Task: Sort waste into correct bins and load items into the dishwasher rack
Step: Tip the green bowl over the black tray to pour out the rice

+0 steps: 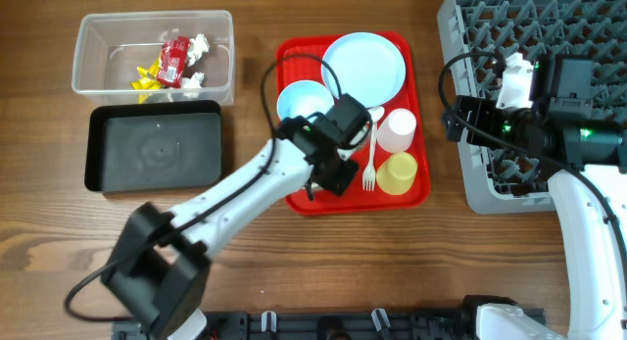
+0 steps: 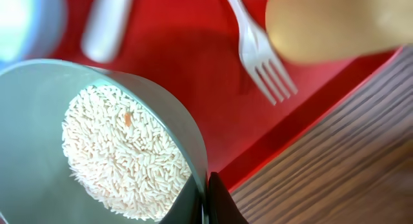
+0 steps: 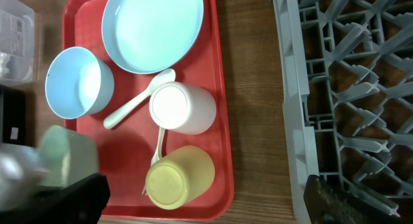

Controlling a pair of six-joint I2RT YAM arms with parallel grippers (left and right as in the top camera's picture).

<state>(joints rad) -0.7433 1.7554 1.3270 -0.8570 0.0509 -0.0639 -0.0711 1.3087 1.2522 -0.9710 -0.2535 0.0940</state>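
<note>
Worktop (image 1: 59, 242): brown wood grain; carries everything below.
Dishwasher rack (image 1: 485, 188): grey crate at 2 o'clock in the overhead view, with no dishes visible in it.
Red tray (image 1: 294, 56): at centre, just beside the rack's 9 o'clock edge.
Black tub (image 1: 157, 149): at 9 o'clock, nothing in it.
Clear tub (image 1: 93, 56): at 10 o'clock, touching the black tub's 12 o'clock side.
Right hand (image 1: 458, 120): hangs over the rack's 9 o'clock edge, fingers spread wide apart, gripping nothing.
Left hand (image 2: 205, 198): at 7 o'clock on the tray, fingers clamped on the wall of the rice bowl.
Plate (image 1: 362, 66): light blue, at 12 o'clock on the tray.
Rice bowl (image 2: 32, 121): in the left hand's grip; whether it rests on the tray, I cannot tell.
Empty bowl (image 1: 304, 100): at 10 o'clock on the tray.
White cup (image 1: 397, 129): at 3 o'clock on the tray.
Yellow cup (image 1: 397, 173): at 5 o'clock, just short of the white cup.
Fork (image 1: 369, 169): at 9 o'clock of the yellow cup, tines toward 6 o'clock.
Spoon (image 1: 376, 113): between the plate and white cup.
Red wrapper (image 1: 173, 61), yellow wrapper (image 1: 147, 77), paper scraps (image 1: 199, 48): inside the clear tub.
Rice (image 2: 122, 153): a heap of white grains inside the gripped bowl.
</note>
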